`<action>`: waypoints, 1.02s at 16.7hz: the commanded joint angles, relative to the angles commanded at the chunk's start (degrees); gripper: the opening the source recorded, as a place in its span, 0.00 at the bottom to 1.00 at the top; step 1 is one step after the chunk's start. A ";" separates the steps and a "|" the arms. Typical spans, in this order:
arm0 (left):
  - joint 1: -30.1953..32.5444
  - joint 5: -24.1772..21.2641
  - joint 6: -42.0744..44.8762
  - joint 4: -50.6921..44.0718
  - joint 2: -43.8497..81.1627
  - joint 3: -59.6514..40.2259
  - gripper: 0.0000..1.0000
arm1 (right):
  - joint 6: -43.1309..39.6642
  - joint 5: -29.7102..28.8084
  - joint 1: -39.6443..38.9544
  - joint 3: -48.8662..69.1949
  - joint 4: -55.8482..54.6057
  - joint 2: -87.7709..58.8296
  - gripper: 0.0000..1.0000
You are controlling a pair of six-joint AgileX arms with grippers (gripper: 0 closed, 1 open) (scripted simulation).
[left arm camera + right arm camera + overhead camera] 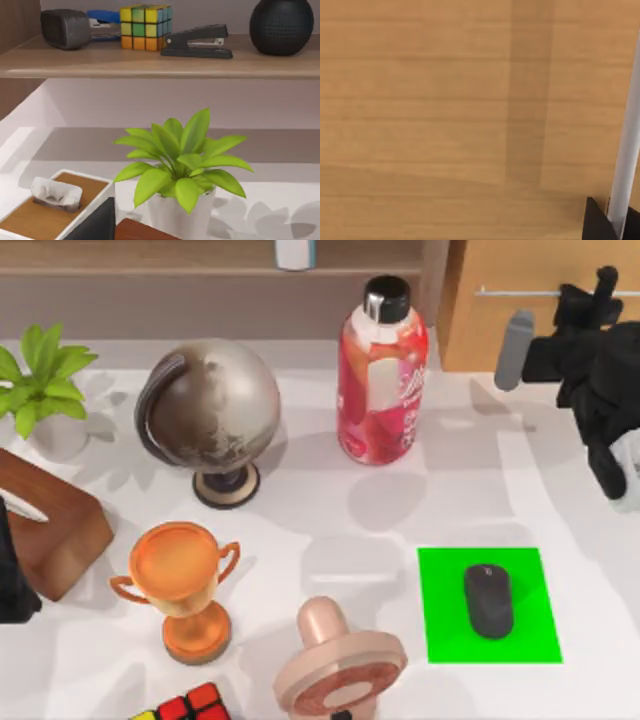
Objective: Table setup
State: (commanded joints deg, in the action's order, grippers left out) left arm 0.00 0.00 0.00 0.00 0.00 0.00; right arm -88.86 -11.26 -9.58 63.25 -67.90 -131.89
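A black mouse [488, 599] lies on a bright green mat [530, 630] at the front right of the white table [470, 490]. My right gripper [598, 292] is raised at the back right, close to the wooden cabinet [530, 325] and its silver handle [520, 291]. In the right wrist view the cabinet front [445, 110] is very near, with the handle bar [627, 165] at the edge. My left arm [12, 585] is parked at the table's left edge.
A red bottle [380, 375], a globe [212, 415], an orange trophy [185, 585], a pink fan-like object [340, 665], a colour cube [185, 707], a wooden tissue box [50, 525] and a potted plant [40, 385] crowd the table. The shelf [150, 62] carries a stapler [197, 42].
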 joint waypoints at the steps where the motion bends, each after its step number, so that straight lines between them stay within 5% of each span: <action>1: 0.00 0.00 0.00 0.00 0.00 0.00 1.00 | 0.00 0.00 0.00 0.00 0.00 0.00 0.08; 13: 0.00 0.00 0.00 0.00 0.00 0.00 1.00 | 0.00 0.00 0.00 0.00 0.00 0.00 0.98; 17: 0.00 0.00 0.00 0.00 0.00 0.00 1.00 | 0.00 0.00 0.00 0.00 0.00 0.00 1.00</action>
State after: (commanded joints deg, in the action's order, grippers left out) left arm 0.00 0.00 0.00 0.00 0.00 0.00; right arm -88.86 -11.26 -9.58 63.25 -67.90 -131.89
